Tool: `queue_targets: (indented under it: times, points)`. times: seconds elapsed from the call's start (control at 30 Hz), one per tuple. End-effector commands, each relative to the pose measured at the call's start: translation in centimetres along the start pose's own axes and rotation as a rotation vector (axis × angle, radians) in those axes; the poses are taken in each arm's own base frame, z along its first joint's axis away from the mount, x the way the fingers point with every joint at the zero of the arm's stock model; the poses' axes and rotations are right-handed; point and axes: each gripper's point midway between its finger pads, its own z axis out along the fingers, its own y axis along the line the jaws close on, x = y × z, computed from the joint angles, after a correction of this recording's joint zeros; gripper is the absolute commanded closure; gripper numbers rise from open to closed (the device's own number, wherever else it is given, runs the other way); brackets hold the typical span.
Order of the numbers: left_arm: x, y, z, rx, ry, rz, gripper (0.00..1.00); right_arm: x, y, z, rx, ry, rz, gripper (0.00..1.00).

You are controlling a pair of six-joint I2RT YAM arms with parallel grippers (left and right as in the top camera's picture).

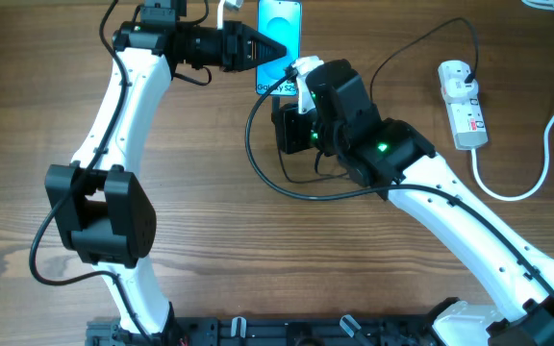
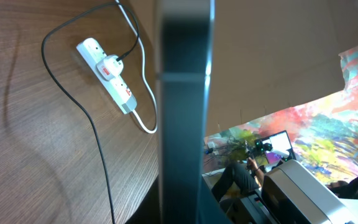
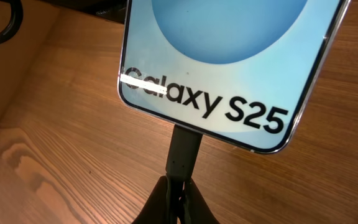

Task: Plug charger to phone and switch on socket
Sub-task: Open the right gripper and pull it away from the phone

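Note:
The phone is held up above the table's far middle with its cyan screen up and "Galaxy S25" at its near end. My left gripper is shut on the phone's screen and back; the left wrist view shows the phone edge-on as a dark bar. My right gripper is shut on the charger's black connector, whose tip meets the phone's bottom edge. The charger's black cable runs to its white plug, seated in the white socket.
The socket's thick white cord loops off the table's far right edge. The socket and thin black cable also show in the left wrist view. The cable loop lies under my right arm.

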Motion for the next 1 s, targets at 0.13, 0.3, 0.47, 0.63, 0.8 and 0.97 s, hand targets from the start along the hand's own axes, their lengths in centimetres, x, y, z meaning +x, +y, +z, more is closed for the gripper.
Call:
queue_targets:
  times: [0.13,0.3,0.47,0.63,0.8,0.97]
  points:
    - [2.3,-1.9,1.5,0.097,0.066,-0.049,0.96,-8.5,-0.8,-5.8,0.078,-0.323,-0.016,0.66]
    - [1.4,-1.1,-0.3,0.077,0.023,-0.048,0.96,-6.4,-1.7,-5.5,0.110,-0.238,0.019,0.50]
    - [0.8,-0.4,-1.8,0.061,-0.008,-0.079,0.96,-5.4,-1.2,-5.6,0.079,-0.195,0.050,0.38]
    - [0.6,1.5,-2.5,-0.035,-0.034,-0.130,0.96,-5.4,-3.2,-6.9,0.117,-0.193,0.156,0.24]
    - [3.4,6.6,-2.0,-0.367,0.011,-0.292,0.96,-4.0,-9.7,-8.6,0.264,-0.142,0.344,0.19]
    - [6.5,10.4,1.5,-0.504,0.113,-0.372,0.96,-1.7,-14.7,-10.4,0.388,-0.068,0.453,0.18]
